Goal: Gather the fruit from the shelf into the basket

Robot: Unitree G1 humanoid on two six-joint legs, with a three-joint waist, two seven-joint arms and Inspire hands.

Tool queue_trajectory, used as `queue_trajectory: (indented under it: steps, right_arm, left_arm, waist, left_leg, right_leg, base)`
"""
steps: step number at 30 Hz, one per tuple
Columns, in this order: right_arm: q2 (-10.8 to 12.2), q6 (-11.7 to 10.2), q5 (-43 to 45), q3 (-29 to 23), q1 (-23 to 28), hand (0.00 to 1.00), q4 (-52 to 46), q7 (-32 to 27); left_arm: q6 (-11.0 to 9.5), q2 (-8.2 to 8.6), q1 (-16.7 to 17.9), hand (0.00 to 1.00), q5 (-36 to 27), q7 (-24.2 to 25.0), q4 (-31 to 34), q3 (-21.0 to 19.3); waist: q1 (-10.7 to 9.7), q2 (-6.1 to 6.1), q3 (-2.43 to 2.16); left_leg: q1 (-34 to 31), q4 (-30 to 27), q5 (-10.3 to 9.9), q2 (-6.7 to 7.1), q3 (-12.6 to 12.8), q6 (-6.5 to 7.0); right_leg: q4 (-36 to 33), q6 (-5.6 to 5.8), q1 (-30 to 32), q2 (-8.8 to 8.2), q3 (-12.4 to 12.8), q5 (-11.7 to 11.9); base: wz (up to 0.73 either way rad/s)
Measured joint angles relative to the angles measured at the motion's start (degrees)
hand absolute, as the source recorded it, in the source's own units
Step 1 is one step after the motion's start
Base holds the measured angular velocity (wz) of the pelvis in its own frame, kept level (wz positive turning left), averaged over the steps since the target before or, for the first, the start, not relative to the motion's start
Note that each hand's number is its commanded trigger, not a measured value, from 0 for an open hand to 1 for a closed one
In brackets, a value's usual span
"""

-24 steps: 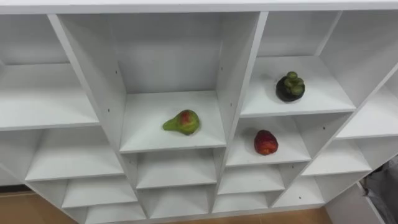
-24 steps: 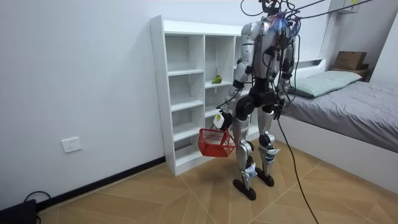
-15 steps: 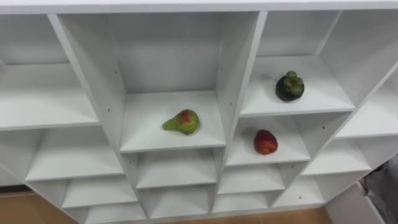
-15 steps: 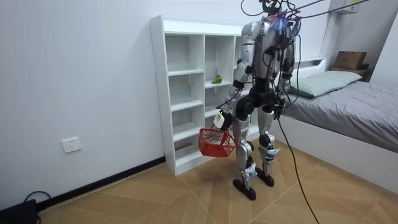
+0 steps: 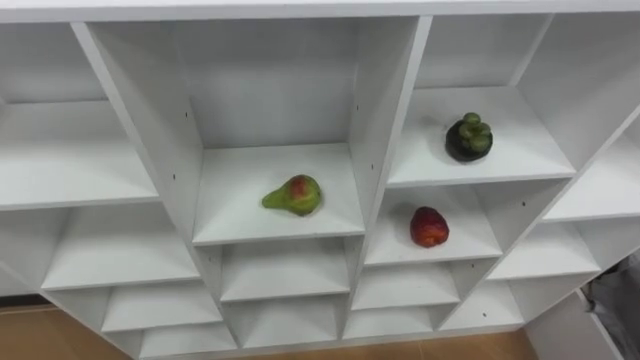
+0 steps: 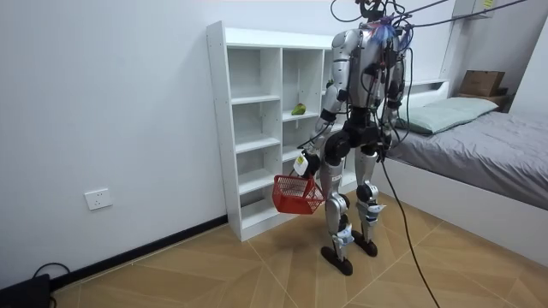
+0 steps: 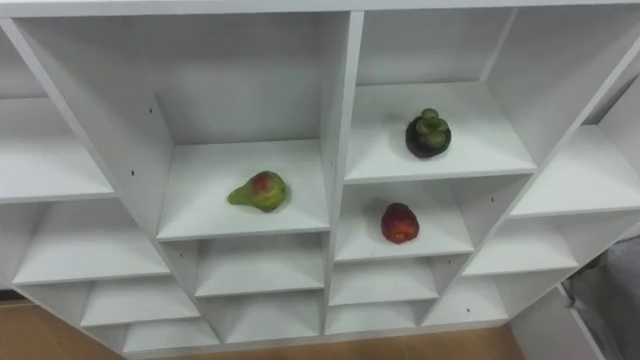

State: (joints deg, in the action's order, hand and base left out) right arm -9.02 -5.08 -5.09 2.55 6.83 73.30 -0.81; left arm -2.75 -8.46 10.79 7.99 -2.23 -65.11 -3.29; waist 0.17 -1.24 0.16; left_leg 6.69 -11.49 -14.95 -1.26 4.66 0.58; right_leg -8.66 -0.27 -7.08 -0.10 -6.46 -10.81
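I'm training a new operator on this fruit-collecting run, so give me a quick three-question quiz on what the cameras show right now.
1. True or false: the pear lies in the same compartment as the red fruit.
2. Which fruit sits in the compartment above the red fruit? A) banana B) dark mangosteen C) orange
3. Fill in: the red basket hangs from the robot's ____ hand.
Key: 1 false; 2 B; 3 left.
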Motion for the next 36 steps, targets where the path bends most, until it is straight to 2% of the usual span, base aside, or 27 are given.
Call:
queue_trajectory:
  steps: [4,8,10,12,13,17,18,20,24,28,30,34,36]
  right_arm:
    - [0.40,-0.52,1.19,-1.05,0.74,0.00,-2.31,-1.92]
    - [0.45,-1.92,1.94,-1.69,1.32,0.00,-5.77,-4.37]
    - [0.45,-2.46,3.85,-1.70,2.43,0.00,-11.80,-6.68]
    - [0.54,-3.23,5.41,-1.69,3.44,0.00,-15.98,-8.27]
    - [0.61,-3.39,6.57,-1.69,5.06,0.00,-20.84,-9.16]
    - [0.62,-4.25,9.87,-1.63,8.66,0.00,-34.49,-11.57]
    - [0.67,-5.13,10.45,-1.59,9.63,0.00,-37.58,-12.64]
    - [0.73,-5.46,12.52,-1.60,11.91,0.00,-43.81,-13.91]
    - [0.69,-6.84,14.65,-1.70,13.95,0.00,-55.77,-16.67]
    - [0.42,-8.66,14.76,-1.43,14.90,0.00,-65.15,-20.12]
    - [0.28,-9.96,14.71,-1.44,14.62,0.00,-67.61,-21.66]
    - [0.21,-10.69,16.72,-1.24,14.39,0.00,-72.39,-25.05]
    - [0.19,-11.37,16.73,-1.06,14.27,0.00,-73.07,-26.16]
  left_arm:
    - [-1.20,-0.05,0.00,1.00,-1.29,-0.46,0.01,0.04]
    - [-2.66,-0.04,-0.08,1.00,-3.87,-1.46,0.01,0.04]
    - [-3.42,0.13,-0.34,1.00,-4.02,-2.22,0.02,0.17]
    - [-3.83,0.14,-0.25,1.00,-4.08,-2.35,0.53,0.25]
    - [-3.85,0.15,0.14,1.00,-4.06,-2.36,1.98,0.25]
    - [-4.90,0.17,0.79,1.00,-4.14,-2.33,3.28,0.22]
    - [-5.53,0.17,0.78,1.00,-4.13,-2.34,3.48,0.19]
    - [-6.49,0.12,0.98,1.00,-4.06,-2.34,3.75,0.09]
    - [-6.60,0.14,1.72,1.00,-4.03,-2.34,3.81,0.15]
    - [-6.71,0.16,1.93,1.00,-5.44,-2.35,3.28,0.39]
    - [-6.80,0.15,2.04,1.00,-6.33,-2.34,3.18,0.94]
    - [-6.82,0.19,2.50,1.00,-8.09,-2.10,3.42,3.21]
    - [-6.95,0.17,2.47,1.00,-8.51,-2.09,3.55,4.01]
  waist:
    - [-0.14,-0.12,0.08]
    - [-0.31,-0.28,0.10]
    - [-0.34,-0.17,-0.28]
    - [-0.50,-0.06,-0.21]
    - [-0.41,0.02,-0.36]
    - [-0.31,0.60,-0.20]
    - [-0.53,0.64,-0.23]
    - [-0.67,0.66,-0.23]
    - [-1.54,1.11,-0.27]
    - [-1.41,1.44,-0.34]
    - [-1.29,1.60,-0.42]
    - [-1.30,2.04,-0.60]
    - [-1.31,2.37,-0.49]
  left_leg:
    - [-0.09,0.04,0.00,-0.01,-0.01,0.00]
    - [-0.06,0.03,0.00,-0.02,0.05,0.00]
    - [-0.17,0.01,0.00,-0.01,0.29,0.00]
    - [-0.17,0.01,0.01,-0.01,0.42,0.00]
    - [-0.20,-0.03,0.01,-0.02,0.50,0.00]
    - [-0.17,0.20,0.01,-0.13,1.42,0.00]
    - [-0.14,0.21,0.01,-0.12,1.49,0.00]
    - [-0.25,0.32,0.01,-0.12,1.53,0.00]
    - [-0.61,0.57,0.01,-0.15,1.74,0.01]
    - [-0.07,0.63,0.02,-0.14,1.81,0.01]
    - [0.04,0.62,0.02,-0.16,2.07,0.01]
    - [-0.06,0.31,0.02,-0.16,2.47,0.02]
    - [-0.05,0.28,0.02,-0.17,2.57,0.02]
  right_leg:
    - [-0.01,0.00,0.16,0.03,-0.05,0.00]
    - [-0.06,0.00,0.61,0.04,0.16,0.00]
    - [-0.11,-0.02,1.05,0.05,0.27,0.04]
    - [-0.12,-0.02,1.10,0.05,0.48,0.05]
    - [-0.15,-0.01,1.26,0.08,0.82,0.05]
    - [-0.14,-0.02,1.46,0.22,1.53,0.20]
    - [-0.14,-0.01,1.44,0.20,1.57,0.21]
    - [-0.16,-0.01,1.58,0.21,1.59,0.21]
    - [-0.85,-0.01,2.39,0.32,2.08,0.21]
    - [-1.03,-0.01,2.18,0.35,2.53,0.21]
    - [-1.05,-0.01,2.26,0.38,2.75,0.21]
    - [-1.30,0.02,2.26,0.36,2.87,0.26]
    - [-1.34,0.02,2.26,0.36,2.83,0.32]
  base:
    - [0.00]
    - [-0.01]
    - [-0.08]
    - [-0.02]
    - [-0.05]
    - [-0.14]
    - [0.00]
    - [-0.02]
    - [-0.07]
    - [-0.02]
    - [-0.04]
    - [-0.04]
    - [0.00]
